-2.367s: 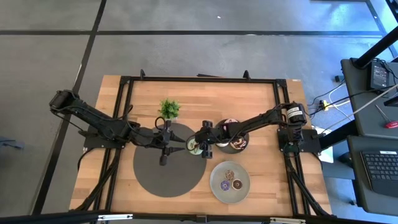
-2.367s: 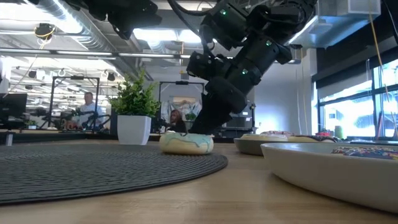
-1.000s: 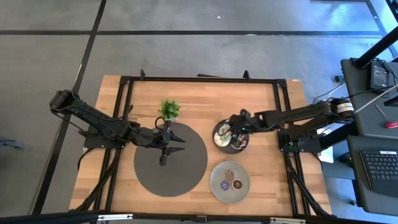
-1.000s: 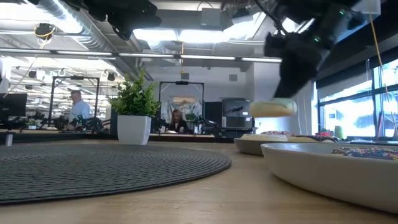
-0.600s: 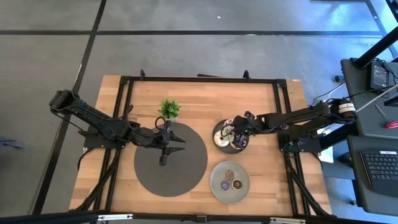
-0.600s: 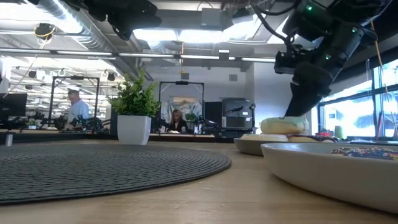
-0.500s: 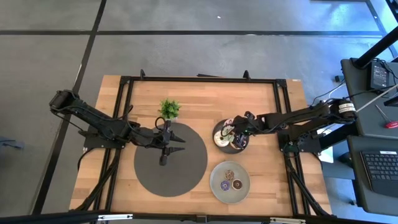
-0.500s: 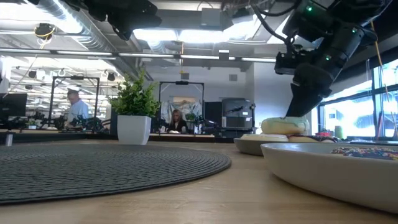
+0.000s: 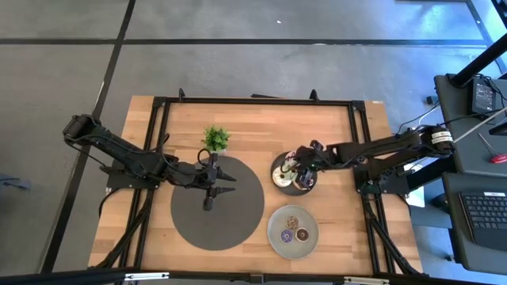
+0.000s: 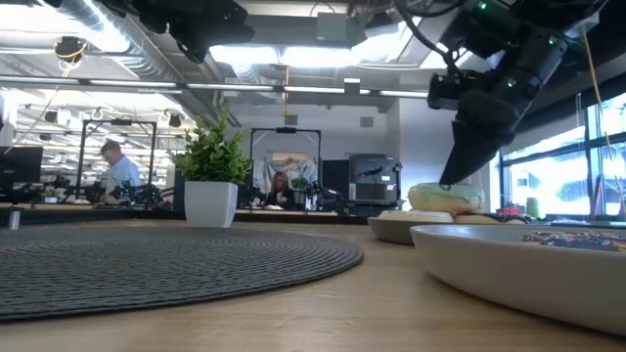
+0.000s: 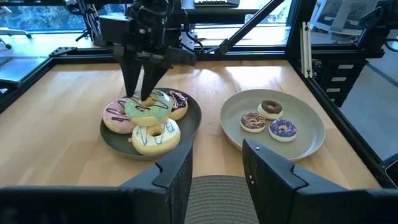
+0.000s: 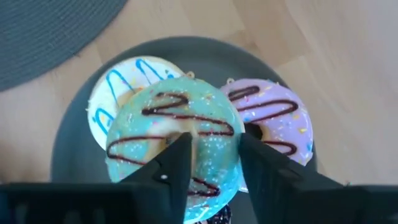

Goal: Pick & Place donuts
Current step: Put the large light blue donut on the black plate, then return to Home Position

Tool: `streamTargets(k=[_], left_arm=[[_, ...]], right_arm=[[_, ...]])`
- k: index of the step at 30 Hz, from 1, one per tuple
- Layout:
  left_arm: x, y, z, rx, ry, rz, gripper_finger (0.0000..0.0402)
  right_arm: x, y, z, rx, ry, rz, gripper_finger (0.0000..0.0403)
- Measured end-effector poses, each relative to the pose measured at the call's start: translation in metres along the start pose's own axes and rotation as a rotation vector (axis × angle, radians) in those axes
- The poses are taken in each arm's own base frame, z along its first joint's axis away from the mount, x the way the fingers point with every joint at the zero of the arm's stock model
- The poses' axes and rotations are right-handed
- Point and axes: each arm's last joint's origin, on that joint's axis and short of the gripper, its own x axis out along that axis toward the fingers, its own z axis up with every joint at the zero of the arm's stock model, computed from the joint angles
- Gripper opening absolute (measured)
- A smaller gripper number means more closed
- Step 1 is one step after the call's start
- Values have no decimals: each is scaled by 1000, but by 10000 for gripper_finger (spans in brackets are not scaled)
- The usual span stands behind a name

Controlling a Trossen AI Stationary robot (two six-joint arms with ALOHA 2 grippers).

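Mint-green icing with dark chocolate zigzags: green donut atop the white one and pink one on dark plate. Right gripper just above it, fingers parted, holding nothing. Left gripper open over mat.

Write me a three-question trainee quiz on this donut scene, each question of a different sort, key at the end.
1. True or false: the green-iced donut lies on top of other donuts on the dark plate.
2. How many mini donuts sit on the light grey plate? A) one B) three C) five
3. Fill in: the left gripper waits over the round dark ____.

Key
1. True. It rests across the white donut and the pink donut, with the right gripper right above it, fingers apart around its middle.
2. B
3. mat
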Motion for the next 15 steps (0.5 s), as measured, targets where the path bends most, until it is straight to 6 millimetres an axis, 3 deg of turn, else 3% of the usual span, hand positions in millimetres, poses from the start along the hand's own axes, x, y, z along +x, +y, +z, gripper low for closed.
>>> streamTargets(k=[8,15], left_arm=[[0,0,-1,68,10,-1,134],[-14,-2,-4,-102,43,-3,135]], right_arm=[[-29,-2,12,-5,107,-53,169],[-66,7,-17,-108,-4,5,169]])
